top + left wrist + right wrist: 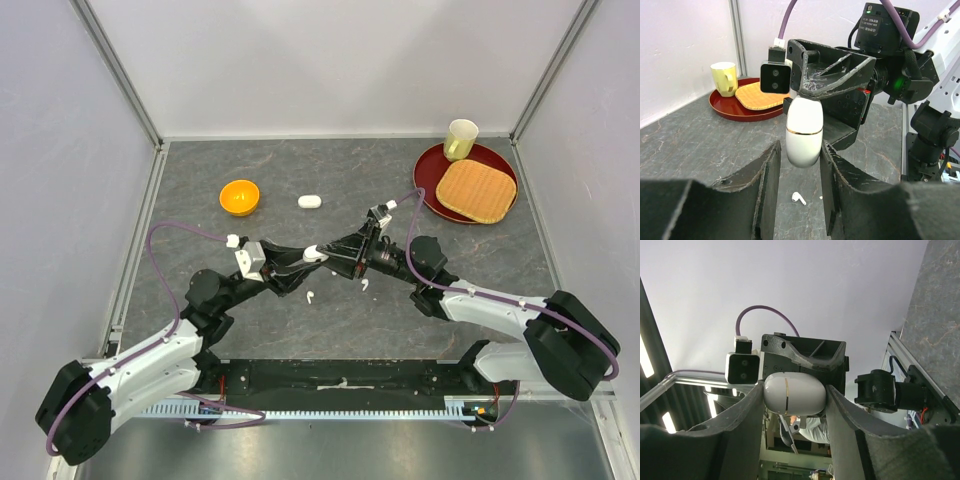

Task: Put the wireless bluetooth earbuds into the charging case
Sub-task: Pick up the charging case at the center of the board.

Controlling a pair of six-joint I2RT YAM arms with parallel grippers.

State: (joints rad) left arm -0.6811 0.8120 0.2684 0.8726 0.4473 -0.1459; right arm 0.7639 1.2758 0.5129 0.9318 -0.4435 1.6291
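Pinches the white charging case (790, 392) by both sides in the right gripper (795, 390), fingers partway closed and pressed against the shell, aloft over the tabletop (300, 170). Brackets the same case's lower end with the left gripper (800, 147) from the opposite side, fingers slightly parted, a sliver of gap along one side, no firm hold visible. Straight beneath both grippers, loose on the tabletop: one earbud (799, 198); under the right gripper, a second earbud (365, 285).
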